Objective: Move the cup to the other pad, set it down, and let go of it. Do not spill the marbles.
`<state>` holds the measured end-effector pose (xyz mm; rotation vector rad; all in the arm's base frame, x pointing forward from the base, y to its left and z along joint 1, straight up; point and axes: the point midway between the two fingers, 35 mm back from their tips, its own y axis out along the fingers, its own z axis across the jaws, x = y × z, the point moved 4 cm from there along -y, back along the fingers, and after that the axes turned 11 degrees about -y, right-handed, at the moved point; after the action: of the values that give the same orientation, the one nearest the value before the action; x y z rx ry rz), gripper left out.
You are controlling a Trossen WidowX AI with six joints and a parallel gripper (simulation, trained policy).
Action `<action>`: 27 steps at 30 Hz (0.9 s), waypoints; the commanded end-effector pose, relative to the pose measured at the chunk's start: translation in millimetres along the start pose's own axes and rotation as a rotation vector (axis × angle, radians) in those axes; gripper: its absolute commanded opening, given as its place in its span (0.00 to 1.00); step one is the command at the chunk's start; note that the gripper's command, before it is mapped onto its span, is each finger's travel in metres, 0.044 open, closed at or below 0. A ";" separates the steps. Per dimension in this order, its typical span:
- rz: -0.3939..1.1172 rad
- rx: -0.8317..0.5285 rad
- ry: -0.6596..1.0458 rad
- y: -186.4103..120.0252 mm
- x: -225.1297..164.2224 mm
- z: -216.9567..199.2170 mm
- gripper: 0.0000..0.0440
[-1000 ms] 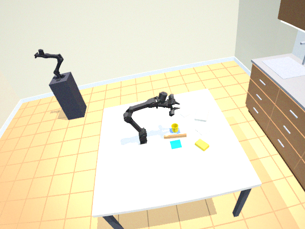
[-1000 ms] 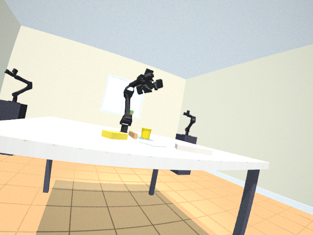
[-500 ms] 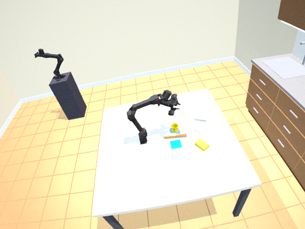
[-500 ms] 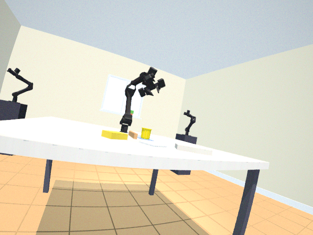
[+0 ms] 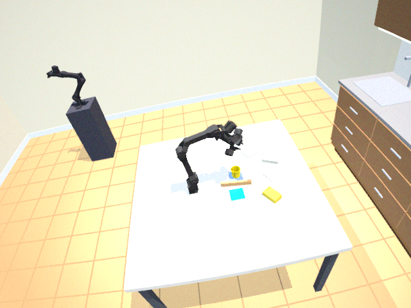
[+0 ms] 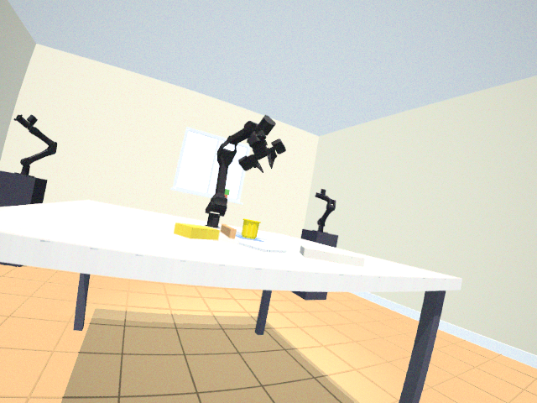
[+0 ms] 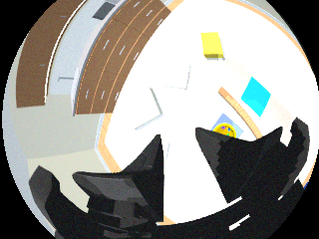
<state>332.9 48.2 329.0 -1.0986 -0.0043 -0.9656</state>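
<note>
On the blue pad (image 5: 230,176) (image 6: 258,239) (image 7: 217,120), beyond the wooden bar (image 5: 236,183) (image 6: 227,230) (image 7: 240,111), the yellow cup (image 5: 236,172) (image 6: 250,228) (image 7: 223,130) stands upright, keeping its marbles (image 7: 225,129) contained. Your gripper (image 5: 240,145) (image 6: 267,170) (image 7: 178,134) hangs above, fingers parted and holding nothing, presumably for approach clearance. Lift the cup high: the bar likely obstructs a low path to the cyan pad (image 5: 237,194) (image 7: 255,97).

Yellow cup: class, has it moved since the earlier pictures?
No. The yellow cup stands in the same spot beside the wooden bar, on the blue pad.
</note>
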 end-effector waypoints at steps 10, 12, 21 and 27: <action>0.126 -0.136 0.102 17.4 -11.8 -7.6 0.32; 0.144 -0.162 0.113 20.2 -13.9 -9.7 0.32; 0.223 -0.288 0.148 34.4 -24.7 -22.0 0.33; 0.276 -0.375 0.161 44.3 -33.1 -31.7 0.34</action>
<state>328.3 51.6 271.7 -1.2936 0.4341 -0.8302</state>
